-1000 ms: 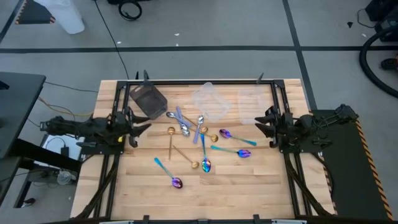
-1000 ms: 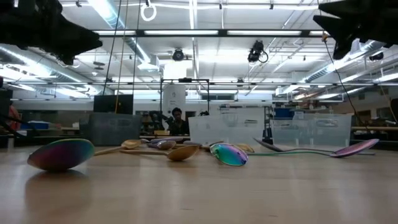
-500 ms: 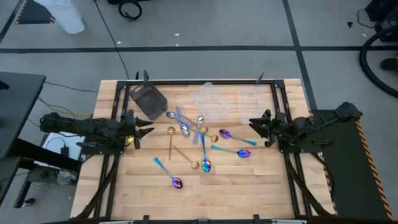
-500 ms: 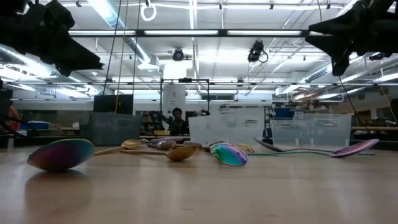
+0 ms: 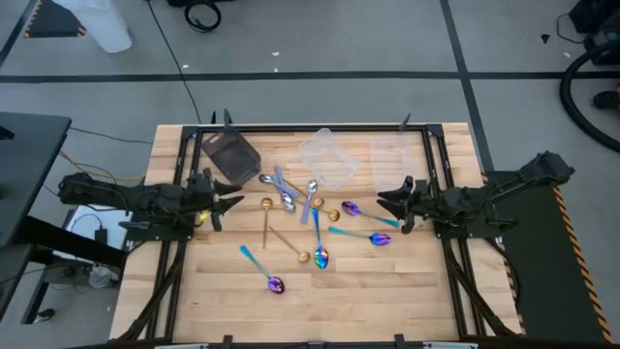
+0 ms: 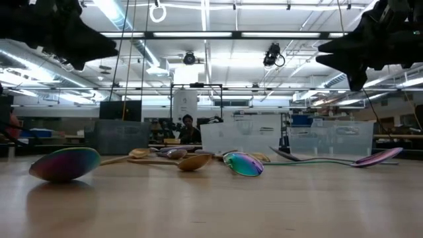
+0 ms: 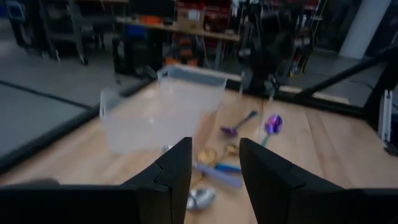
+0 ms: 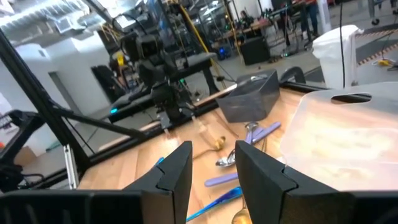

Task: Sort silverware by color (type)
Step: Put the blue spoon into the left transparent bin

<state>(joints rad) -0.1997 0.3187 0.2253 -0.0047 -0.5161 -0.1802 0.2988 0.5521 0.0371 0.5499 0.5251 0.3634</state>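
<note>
Right tool (image 5: 395,206) open-fingered and empty just beside the iridescent blue-purple metal spoon (image 5: 367,214), likely lining up a first pick; left tool (image 5: 229,202) open, waiting beside the scattered gold spoons (image 5: 267,221) on the wooden table (image 5: 387,291).

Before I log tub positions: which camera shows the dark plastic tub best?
The high view: the dark tub shows whole at the table's far left, beside the left gripper. The right wrist view shows it tilted behind spoons. The low view shows it plainly behind the spoons; the left wrist view misses it.
</note>
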